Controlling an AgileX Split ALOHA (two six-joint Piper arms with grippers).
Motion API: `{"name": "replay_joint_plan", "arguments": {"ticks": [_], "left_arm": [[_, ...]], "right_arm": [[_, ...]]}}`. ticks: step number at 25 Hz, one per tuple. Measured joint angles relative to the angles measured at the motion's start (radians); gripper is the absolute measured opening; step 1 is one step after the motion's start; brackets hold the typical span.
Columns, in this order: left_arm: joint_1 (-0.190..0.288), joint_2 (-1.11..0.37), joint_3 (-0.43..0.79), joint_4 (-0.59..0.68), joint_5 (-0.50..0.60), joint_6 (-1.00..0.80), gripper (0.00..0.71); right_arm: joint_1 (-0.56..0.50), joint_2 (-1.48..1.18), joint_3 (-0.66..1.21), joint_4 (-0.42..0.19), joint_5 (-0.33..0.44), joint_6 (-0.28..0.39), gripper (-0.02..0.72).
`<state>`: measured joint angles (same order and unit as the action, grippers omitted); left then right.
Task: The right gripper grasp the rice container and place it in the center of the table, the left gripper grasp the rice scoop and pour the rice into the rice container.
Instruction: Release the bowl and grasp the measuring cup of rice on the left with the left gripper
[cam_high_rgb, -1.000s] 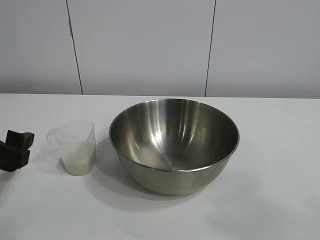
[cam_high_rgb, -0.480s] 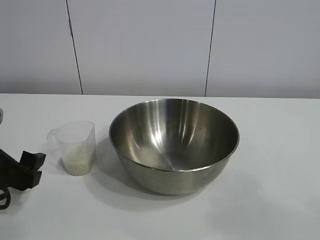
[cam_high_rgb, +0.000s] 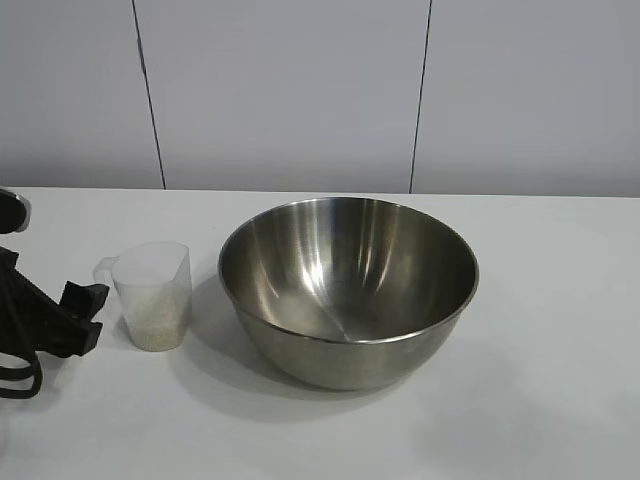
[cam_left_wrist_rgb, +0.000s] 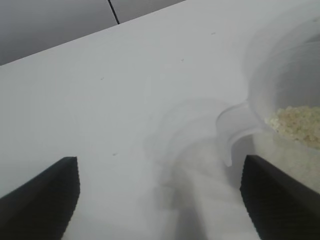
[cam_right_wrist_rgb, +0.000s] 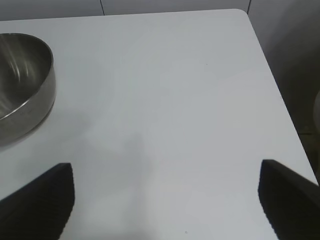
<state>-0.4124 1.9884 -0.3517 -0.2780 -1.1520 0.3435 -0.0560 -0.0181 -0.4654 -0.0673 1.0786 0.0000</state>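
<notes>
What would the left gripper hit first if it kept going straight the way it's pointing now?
Most likely the rice scoop. The left gripper, jaws open, sits just beside it, aimed toward it. In the left wrist view the scoop's handle lies just ahead, off toward one finger, so that finger might clip it first; depth is unclear.

The rice container, a large shiny steel bowl, sits upright mid-table. Just beside it, on the exterior view's left, stands the clear plastic rice scoop, upright, with rice in its bottom.
</notes>
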Motion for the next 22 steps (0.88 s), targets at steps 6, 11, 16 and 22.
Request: {"name": "replay_joint_plan", "arguments": {"ticks": [6, 11, 16, 22], "left_arm": [[0.000, 0.049, 0.000, 0.002, -0.001, -0.021, 0.627], [0.000, 0.070, -0.019, 0.002, 0.000, -0.024, 0.627], [0.000, 0.070, -0.051, 0.002, 0.000, -0.023, 0.627], [0.030, 0.070, -0.070, 0.025, 0.000, -0.023, 0.627]], "right_arm": [[0.000, 0.000, 0.000, 0.000, 0.000, 0.000, 0.694], [0.000, 0.000, 0.000, 0.000, -0.001, 0.000, 0.694], [0.000, 0.000, 0.000, 0.000, -0.001, 0.000, 0.694], [0.000, 0.000, 0.000, 0.000, -0.001, 0.000, 0.694]]}}
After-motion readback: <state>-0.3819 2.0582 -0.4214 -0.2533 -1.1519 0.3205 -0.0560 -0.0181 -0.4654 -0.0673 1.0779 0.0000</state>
